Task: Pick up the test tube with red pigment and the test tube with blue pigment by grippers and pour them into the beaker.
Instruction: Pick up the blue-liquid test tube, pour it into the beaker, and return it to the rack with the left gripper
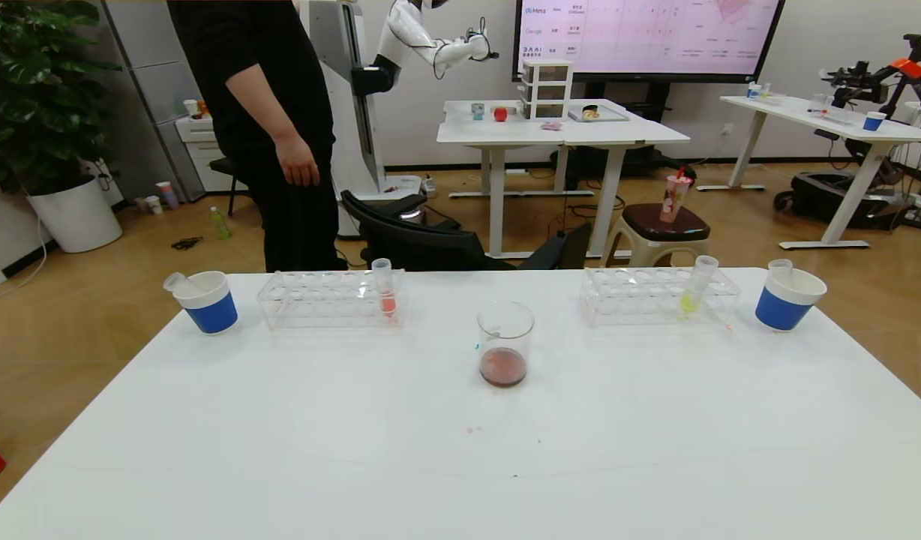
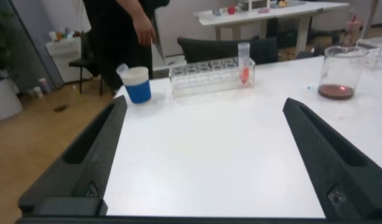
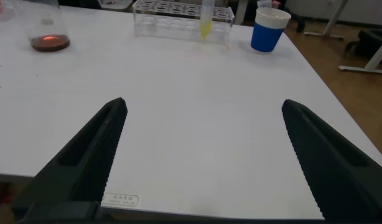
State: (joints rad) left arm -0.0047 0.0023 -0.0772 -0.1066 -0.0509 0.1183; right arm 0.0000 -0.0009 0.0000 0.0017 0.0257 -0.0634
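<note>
The test tube with red pigment [image 1: 386, 289] [image 2: 244, 65] stands upright at the right end of the left clear rack [image 1: 310, 301]. The beaker [image 1: 505, 345] [image 2: 340, 72] [image 3: 48, 28] sits mid-table with a shallow layer of reddish-brown liquid. No test tube with blue pigment shows in any view. My left gripper [image 2: 204, 102] hovers open over bare table near the front edge, well short of the rack. My right gripper [image 3: 204, 102] is open too, empty, over the table's right front. Neither gripper appears in the head view.
A yellow-liquid tube [image 1: 693, 292] [image 3: 206, 18] stands in the right rack [image 1: 640, 296]. Blue cups [image 1: 205, 301] [image 1: 787, 298] at the far corners each hold an empty tube. A person [image 1: 273, 112] stands behind the table beside a black chair [image 1: 415, 240].
</note>
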